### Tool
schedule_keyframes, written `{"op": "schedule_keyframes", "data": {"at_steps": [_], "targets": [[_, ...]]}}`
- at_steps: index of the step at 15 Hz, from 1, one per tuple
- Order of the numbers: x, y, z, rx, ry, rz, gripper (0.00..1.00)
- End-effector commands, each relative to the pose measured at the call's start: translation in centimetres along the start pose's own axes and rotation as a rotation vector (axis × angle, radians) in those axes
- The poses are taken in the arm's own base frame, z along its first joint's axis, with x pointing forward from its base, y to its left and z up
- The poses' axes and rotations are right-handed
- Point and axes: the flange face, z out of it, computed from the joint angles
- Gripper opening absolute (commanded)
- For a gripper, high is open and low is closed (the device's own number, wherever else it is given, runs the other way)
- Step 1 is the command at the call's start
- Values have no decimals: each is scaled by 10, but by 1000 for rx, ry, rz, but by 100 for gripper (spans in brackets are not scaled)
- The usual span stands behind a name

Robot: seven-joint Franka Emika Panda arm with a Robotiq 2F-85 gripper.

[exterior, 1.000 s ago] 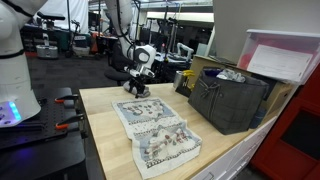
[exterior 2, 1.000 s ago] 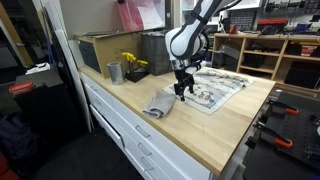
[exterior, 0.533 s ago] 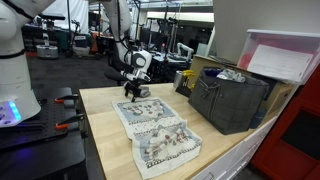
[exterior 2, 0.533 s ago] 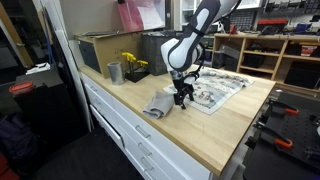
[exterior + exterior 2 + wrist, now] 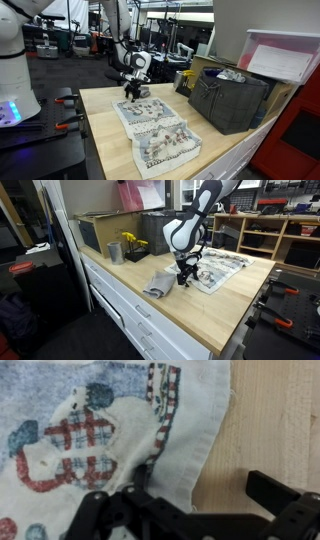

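**A:** Under the gripper (image 5: pixel 185 502), what lies there?

**B:** A towel (image 5: pixel 90 430). It is soft, nubby terry printed with red and blue plaid shapes and a checked border. Its hemmed edge runs down the wrist view, and beside it is the bare, pale wood grain of the counter (image 5: pixel 275 420).

**A:** And the gripper itself?

**B:** Spread wide, pinching nothing. One black finger hangs over the fabric and the other over the wood, so the jaws straddle the towel's edge. I cannot tell whether a tip touches the cloth.

**A:** Where on the counter does the towel sit?

**B:** It lies flat along the wooden top in both exterior views. The gripper (image 5: pixel 135 93) stands at one end of the towel (image 5: pixel 145 118), and the opposite end is spread out flat.

**A:** Anything just beside it?

**B:** In an exterior view, a grey cloth (image 5: pixel 160 283) lies folded in layers next to the gripper (image 5: pixel 185 278), near the counter's front edge.

**A:** Farther back?

**B:** A metal cup (image 5: pixel 114 252), cylindrical and upright, stands well apart. A boxy grey fabric storage bag stands at the back of the counter.
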Motion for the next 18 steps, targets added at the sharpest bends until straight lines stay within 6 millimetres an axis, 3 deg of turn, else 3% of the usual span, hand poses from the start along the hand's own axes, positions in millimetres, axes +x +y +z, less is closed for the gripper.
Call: {"op": "schedule_keyframes", "data": {"at_steps": [1,4,5,6,14,16,18], "targets": [[-16,23,5,-37,-22,67,100],[-16,31,3,-36,-19,93,100],[-14,31,0,-29,-10,93,91],[-12,30,-1,-25,-3,87,72],[-6,23,-21,-30,39,67,12],[-7,22,-25,-28,46,66,1],[-10,23,-31,-13,53,64,0]]}}
